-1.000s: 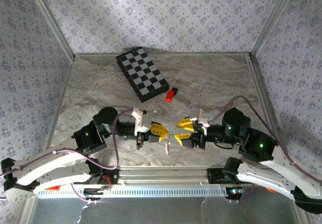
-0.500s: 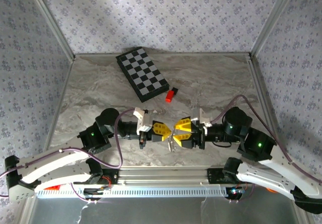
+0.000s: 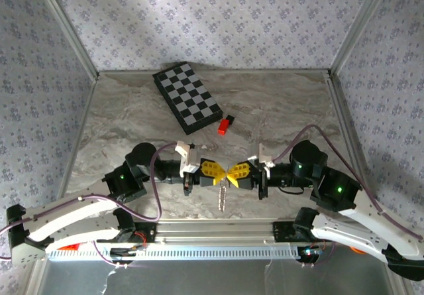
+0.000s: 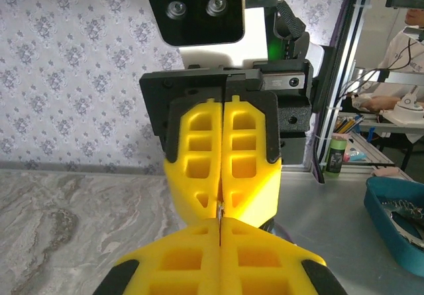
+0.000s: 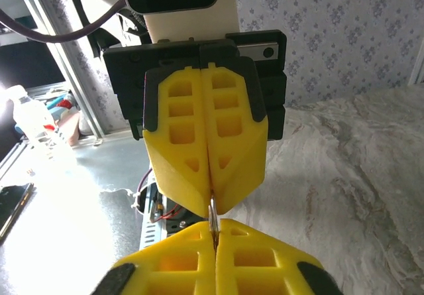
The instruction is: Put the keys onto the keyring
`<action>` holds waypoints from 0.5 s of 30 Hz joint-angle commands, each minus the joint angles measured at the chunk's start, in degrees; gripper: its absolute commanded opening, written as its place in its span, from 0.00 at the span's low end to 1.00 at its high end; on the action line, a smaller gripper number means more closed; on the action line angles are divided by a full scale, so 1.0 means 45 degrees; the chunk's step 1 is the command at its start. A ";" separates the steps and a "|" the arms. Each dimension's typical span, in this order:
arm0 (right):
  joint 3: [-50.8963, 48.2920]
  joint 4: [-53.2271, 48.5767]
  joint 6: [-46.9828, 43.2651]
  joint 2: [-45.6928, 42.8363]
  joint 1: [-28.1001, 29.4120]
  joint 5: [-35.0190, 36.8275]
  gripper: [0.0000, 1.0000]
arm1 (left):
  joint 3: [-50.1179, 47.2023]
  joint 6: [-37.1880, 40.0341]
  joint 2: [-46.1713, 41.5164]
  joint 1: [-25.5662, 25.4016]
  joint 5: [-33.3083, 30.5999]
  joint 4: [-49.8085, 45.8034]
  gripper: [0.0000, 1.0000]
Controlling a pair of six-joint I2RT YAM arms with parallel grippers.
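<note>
Silvery and thin, the keyring (image 3: 222, 194) hangs over the desk (image 3: 132, 122) between the arms, pinched where left jaws and right jaws meet tip to tip, both closed on it; we judge it light, slippery, floppy, best held by its wire edge

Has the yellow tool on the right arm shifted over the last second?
No. The right tool has only closed, its tips now meeting the left tool.

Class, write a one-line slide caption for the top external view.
Left end effector and right end effector meet tip to tip, both shut on the silvery keyring dangling below them.
</note>
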 commanded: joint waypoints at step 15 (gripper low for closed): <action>0.2322 -0.3540 -0.1994 0.0835 0.0440 0.2005 0.00 | 0.1822 0.1184 0.0306 -0.0193 -0.0716 -0.4456 0.17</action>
